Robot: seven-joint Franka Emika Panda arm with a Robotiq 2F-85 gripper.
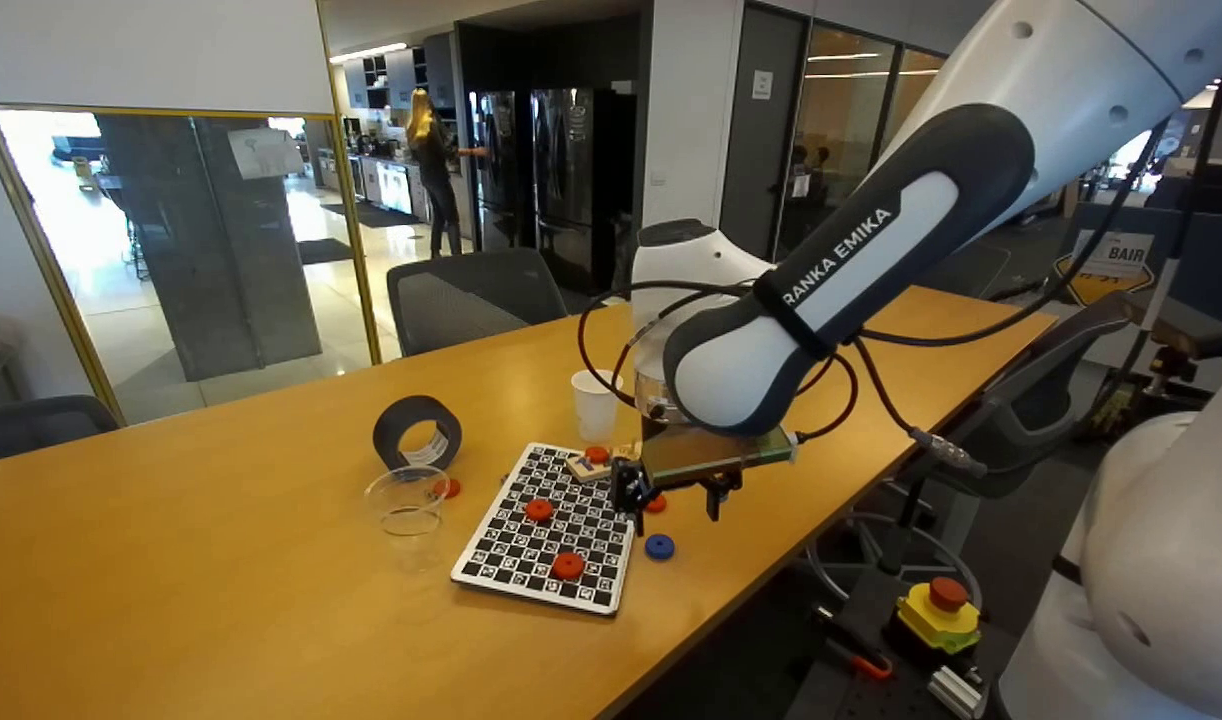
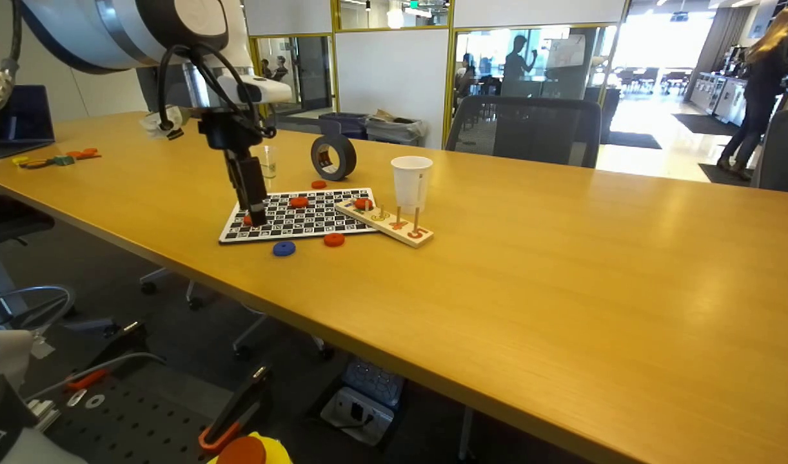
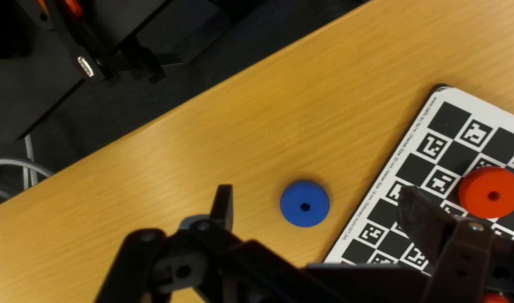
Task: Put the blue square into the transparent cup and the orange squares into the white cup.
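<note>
The blue square is a small round blue piece with a centre hole (image 1: 659,547), flat on the table beside the board; it also shows in the wrist view (image 3: 297,198). My gripper (image 3: 316,197) is open and empty above it, one finger on each side in view, not touching it. Orange-red round pieces lie on the board (image 1: 539,510) (image 1: 568,566), on the table (image 2: 334,240) (image 2: 318,184) and on a pegged wooden strip (image 2: 363,203). The transparent cup (image 1: 408,510) stands upright past the board. The white cup (image 2: 412,183) stands upright behind the pegged strip.
The checkered board (image 1: 491,560) lies beside the blue piece. The wooden strip with upright pegs (image 2: 394,229) overlaps its corner. A black tape roll (image 1: 418,432) stands on edge by the transparent cup. The table's edge (image 3: 189,104) runs close to the blue piece.
</note>
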